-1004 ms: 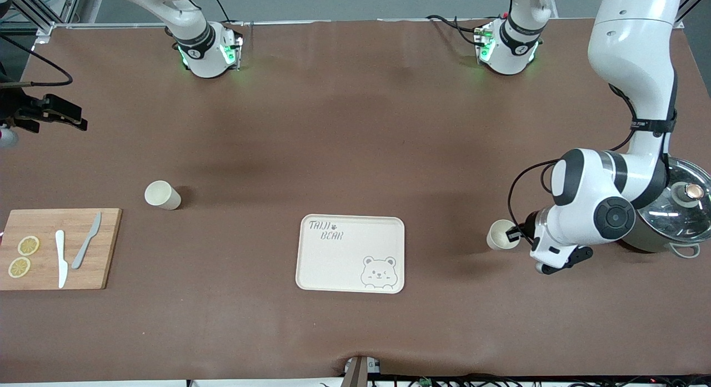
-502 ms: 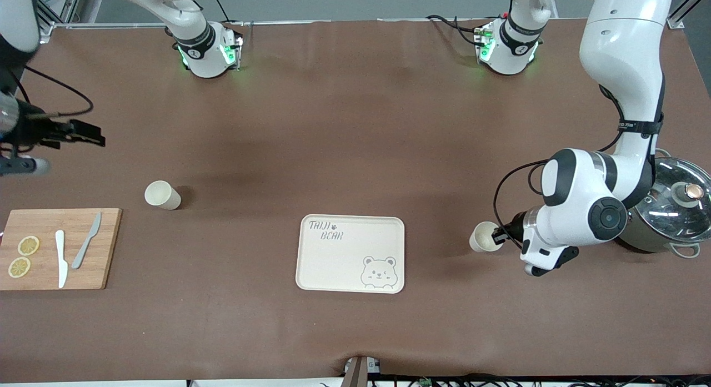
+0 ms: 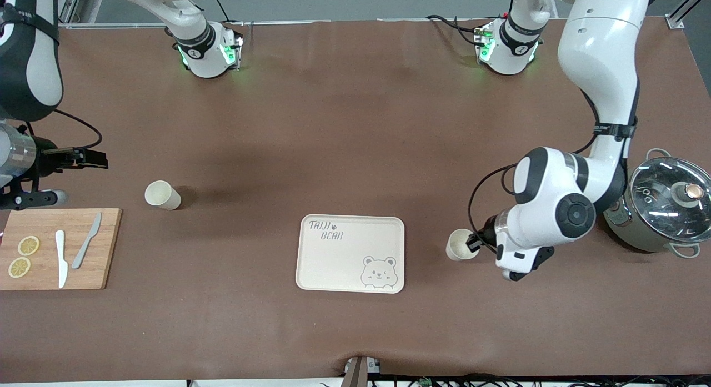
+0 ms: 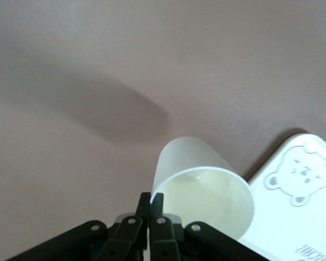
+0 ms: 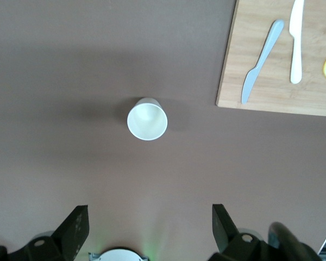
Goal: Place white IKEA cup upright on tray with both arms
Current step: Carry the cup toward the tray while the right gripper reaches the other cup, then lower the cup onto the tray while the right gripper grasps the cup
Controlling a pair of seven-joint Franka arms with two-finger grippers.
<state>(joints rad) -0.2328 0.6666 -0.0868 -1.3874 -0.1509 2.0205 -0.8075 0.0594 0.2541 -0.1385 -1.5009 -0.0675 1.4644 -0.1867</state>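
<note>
White and matte, the plastic cup (image 3: pixel 460 245) hangs pinched by its rim in the left gripper (image 3: pixel 473 244), over the brown table (image 3: pixel 355 126) just beside the cream rectangular bear-print tray (image 3: pixel 333 265), toward the left arm's end. The right gripper (image 5: pixel 146 228), fingers spread, hovers near a second white cup (image 3: pixel 161 195).

Surface: brown table (image 3: pixel 344 126).
Centre, 6 o'clock: tray (image 3: pixel 339 265).
9 o'clock: upright cup (image 3: pixel 161 195); cutting board (image 3: pixel 41 276).
3 o'clock: lidded pot (image 3: pixel 661 206).
</note>
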